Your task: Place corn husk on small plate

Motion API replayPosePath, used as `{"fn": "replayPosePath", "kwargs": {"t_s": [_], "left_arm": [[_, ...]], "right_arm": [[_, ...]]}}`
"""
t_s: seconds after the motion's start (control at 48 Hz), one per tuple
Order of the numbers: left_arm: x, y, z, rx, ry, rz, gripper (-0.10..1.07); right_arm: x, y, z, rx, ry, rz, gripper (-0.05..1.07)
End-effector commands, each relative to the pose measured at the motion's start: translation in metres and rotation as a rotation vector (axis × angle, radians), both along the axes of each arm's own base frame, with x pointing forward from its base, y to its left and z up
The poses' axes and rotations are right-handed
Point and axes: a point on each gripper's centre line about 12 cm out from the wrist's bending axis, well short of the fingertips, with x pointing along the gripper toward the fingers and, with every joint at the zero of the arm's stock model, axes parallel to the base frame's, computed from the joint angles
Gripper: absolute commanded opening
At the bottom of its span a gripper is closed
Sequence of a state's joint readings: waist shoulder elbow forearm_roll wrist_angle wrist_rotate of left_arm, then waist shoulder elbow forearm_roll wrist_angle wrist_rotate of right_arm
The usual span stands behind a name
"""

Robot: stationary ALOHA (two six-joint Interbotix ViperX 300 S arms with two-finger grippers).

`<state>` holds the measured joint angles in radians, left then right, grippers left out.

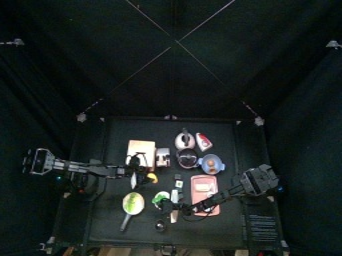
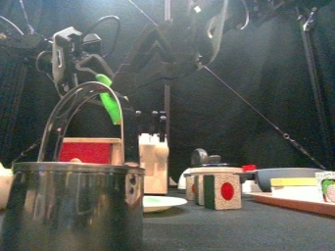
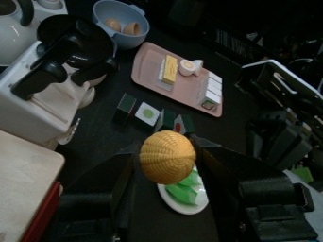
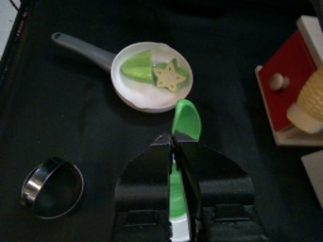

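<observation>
My right gripper [image 4: 175,142] is shut on a long green corn husk [image 4: 184,118], which sticks out past the fingertips. It hangs close beside the small white plate [image 4: 127,90], a little above the table. A separate white pan with a grey handle holds a green husk piece [image 4: 135,66] and a pale star-shaped piece [image 4: 168,74]. My left gripper [image 3: 167,163] is shut on a yellow corn cob [image 3: 167,153], held behind the small plate [image 3: 190,202]. The front view shows the husk [image 2: 109,98] hanging high at the left. The top view shows the plate [image 1: 134,203] near the table's front.
A pink tray [image 3: 149,55] with small items and a blue bowl [image 3: 117,19] lie beyond the plate. A red and white box [image 4: 293,76] stands close by. A steel pot [image 2: 72,206] stands at the front edge.
</observation>
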<state>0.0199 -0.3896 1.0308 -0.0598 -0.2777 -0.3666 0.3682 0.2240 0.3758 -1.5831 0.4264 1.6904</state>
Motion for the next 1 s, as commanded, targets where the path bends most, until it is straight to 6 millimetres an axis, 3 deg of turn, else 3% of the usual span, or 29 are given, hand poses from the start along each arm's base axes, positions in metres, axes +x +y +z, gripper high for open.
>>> {"fn": "replayPosePath", "kwargs": {"t_s": [0.0,0.312,0.562,0.979], "left_arm": [[0.003,0.001,0.007,0.005,-0.024,0.000,0.65],[-0.002,-0.001,0.000,0.010,0.002,-0.008,0.65],[-0.007,-0.001,0.002,0.013,-0.009,-0.011,0.65],[-0.018,-0.002,0.005,0.011,-0.026,-0.011,0.65]], "right_arm": [[-0.006,-0.005,0.024,0.079,-0.034,-0.049,0.37],[-0.024,-0.013,0.004,0.322,0.089,-0.226,0.39],[-0.019,-0.028,-0.015,0.493,0.146,-0.334,0.39],[-0.016,-0.036,-0.033,0.555,0.183,-0.371,0.40]]}}
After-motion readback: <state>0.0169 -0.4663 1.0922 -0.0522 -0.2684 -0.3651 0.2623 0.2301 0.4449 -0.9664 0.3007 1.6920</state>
